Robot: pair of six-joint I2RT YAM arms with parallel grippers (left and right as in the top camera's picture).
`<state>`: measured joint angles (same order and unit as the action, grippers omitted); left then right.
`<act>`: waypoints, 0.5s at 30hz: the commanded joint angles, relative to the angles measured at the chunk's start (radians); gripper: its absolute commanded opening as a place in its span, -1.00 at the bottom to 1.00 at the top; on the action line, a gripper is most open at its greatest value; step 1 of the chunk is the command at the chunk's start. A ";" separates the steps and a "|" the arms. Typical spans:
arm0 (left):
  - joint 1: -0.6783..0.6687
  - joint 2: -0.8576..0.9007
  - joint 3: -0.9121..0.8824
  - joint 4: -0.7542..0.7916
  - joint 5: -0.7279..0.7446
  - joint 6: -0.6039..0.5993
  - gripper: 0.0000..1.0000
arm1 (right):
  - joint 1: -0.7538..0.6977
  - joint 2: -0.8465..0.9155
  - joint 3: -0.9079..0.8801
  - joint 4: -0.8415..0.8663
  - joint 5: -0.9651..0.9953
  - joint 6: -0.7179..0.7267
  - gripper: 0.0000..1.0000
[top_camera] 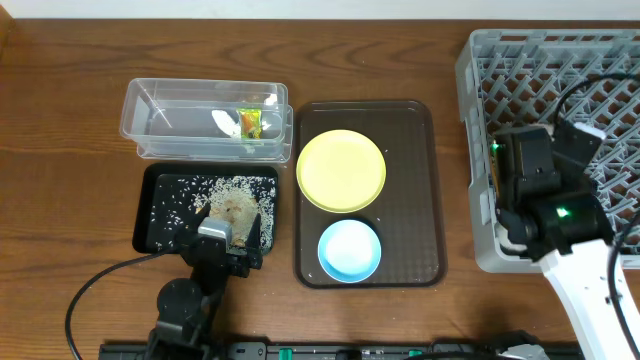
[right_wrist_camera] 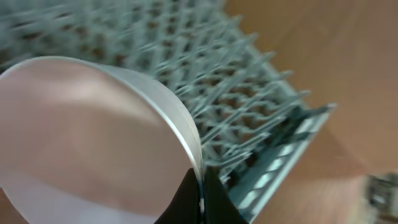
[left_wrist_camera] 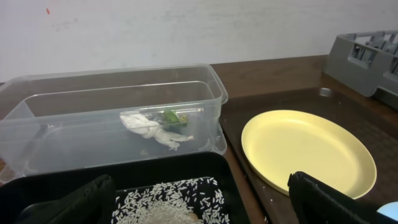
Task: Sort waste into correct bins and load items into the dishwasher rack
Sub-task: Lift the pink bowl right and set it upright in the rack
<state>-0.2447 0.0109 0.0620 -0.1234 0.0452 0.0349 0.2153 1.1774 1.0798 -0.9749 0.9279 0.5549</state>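
Your right gripper [right_wrist_camera: 200, 194] pinches the pink bowl [right_wrist_camera: 87, 137] by its rim, the rack [right_wrist_camera: 249, 93] straight below at the right edge of the table [top_camera: 60, 100]; your left gripper [left_wrist_camera: 198, 198] gapes wide.

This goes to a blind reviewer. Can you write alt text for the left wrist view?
A clear plastic tub holds crumpled white paper and a green wrapper. Before it, rice lies in a black tray; to the right, a yellow plate sits on a brown tray.

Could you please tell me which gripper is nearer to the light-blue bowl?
Left. The left gripper hovers over the black tray, beside the light-blue bowl; the right gripper, holding the pink bowl, is farther off over the dishwasher rack.
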 commanded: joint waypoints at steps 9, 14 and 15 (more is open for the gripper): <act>0.004 -0.007 -0.027 -0.009 -0.016 0.017 0.81 | -0.062 0.248 0.003 0.114 0.280 -0.053 -0.97; 0.004 -0.007 -0.027 -0.009 -0.016 0.017 0.82 | -0.077 0.327 0.003 0.202 0.301 -0.161 -0.98; 0.004 -0.007 -0.027 -0.009 -0.016 0.017 0.81 | -0.078 0.341 0.003 0.210 0.286 -0.161 -0.97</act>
<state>-0.2447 0.0113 0.0620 -0.1234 0.0452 0.0349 0.1612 1.4952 1.0794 -0.7761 1.1629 0.4519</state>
